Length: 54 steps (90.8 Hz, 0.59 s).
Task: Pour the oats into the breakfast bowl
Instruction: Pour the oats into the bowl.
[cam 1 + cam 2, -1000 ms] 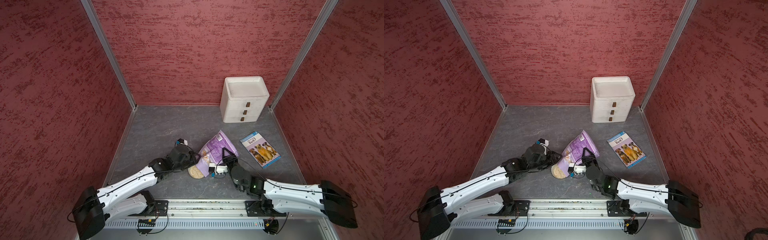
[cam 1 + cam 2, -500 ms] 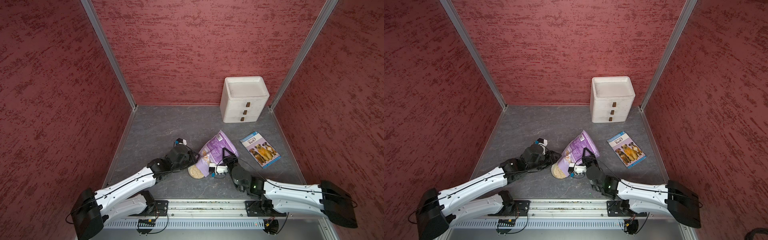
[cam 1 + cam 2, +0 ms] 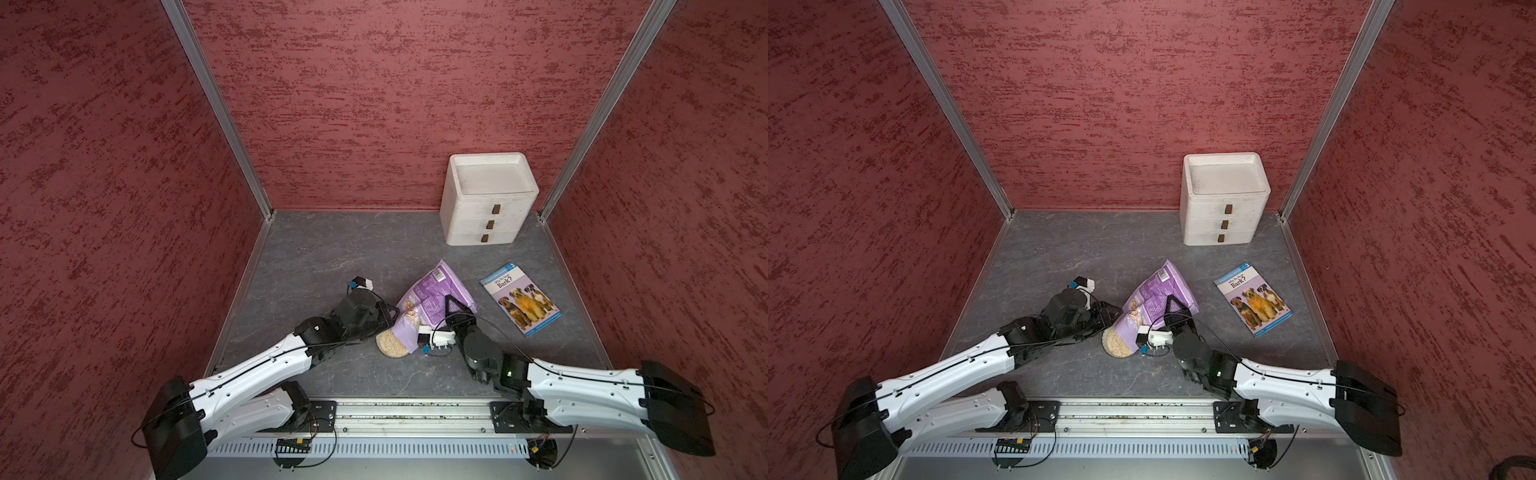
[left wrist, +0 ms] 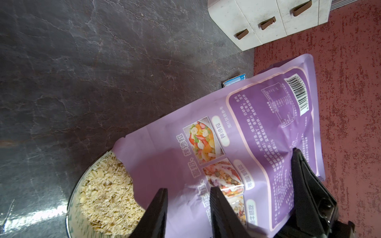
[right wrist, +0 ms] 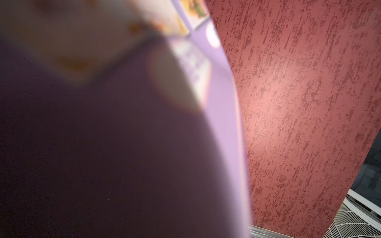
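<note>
**Pouch tipped mouth-down, bowl close to full**

In both top views the breakfast bowl (image 4: pixel 71 218) sits on the grey table (image 3: pixel 332 257) toward 6 o'clock, near the front rail. The lilac pouch (image 3: pixel 436 295) slants up from it toward 1 o'clock. Its mouth is low over the bowl and its barcoded base is raised, an attitude that lets the flakes slide down and out.

The left gripper (image 4: pixel 188 189) comes in from 9 o'clock. Its jaws are partly closed and stand empty at the pouch wall just behind the mouth, probably to steer the opening over the bowl. The right gripper (image 3: pixel 453 307) reaches in from 5 o'clock. One black finger lies across the printed face, and the other is hidden behind the foil. It seems clamped on the pouch's middle, carrying the weight and setting the tilt. Its wrist camera shows blurred purple beside the red wall.

The oats (image 4: pixel 107 197) are pale beige, dry, broken flakes. They are heaped almost to the rim and banked against the pouch's lip. The pour looks nearly done, and more tilt could spill flakes over the edge.

The dog book (image 3: pixel 519 297) lies at 3 o'clock of the pouch, and the white drawer box (image 3: pixel 486 208) stands at 1 o'clock. Both are well apart from it.
</note>
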Motion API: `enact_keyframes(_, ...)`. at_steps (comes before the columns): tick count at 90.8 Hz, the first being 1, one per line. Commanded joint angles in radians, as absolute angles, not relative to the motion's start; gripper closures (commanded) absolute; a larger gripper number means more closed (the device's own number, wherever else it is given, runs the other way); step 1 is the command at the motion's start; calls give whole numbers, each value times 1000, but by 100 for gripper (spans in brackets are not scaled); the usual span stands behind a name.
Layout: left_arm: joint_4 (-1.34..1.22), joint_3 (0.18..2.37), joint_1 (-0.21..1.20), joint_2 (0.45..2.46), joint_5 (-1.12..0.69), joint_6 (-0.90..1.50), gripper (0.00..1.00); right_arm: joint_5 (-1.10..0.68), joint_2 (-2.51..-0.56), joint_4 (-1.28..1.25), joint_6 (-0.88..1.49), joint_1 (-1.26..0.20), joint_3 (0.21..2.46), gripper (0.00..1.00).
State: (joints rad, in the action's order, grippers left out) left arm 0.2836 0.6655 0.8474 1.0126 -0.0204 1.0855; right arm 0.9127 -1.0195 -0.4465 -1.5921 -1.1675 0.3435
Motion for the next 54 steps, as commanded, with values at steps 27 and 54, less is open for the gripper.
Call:
enact_keyframes(27, 293, 665, 851, 986, -3, 1085, 63, 984, -1043, -330, -1260, -1154, 436, 100)
enact_keyframes(54, 308, 663, 846, 958, 11, 1081, 63, 976, -1004, -117, -1044, -1141, 475, 100)
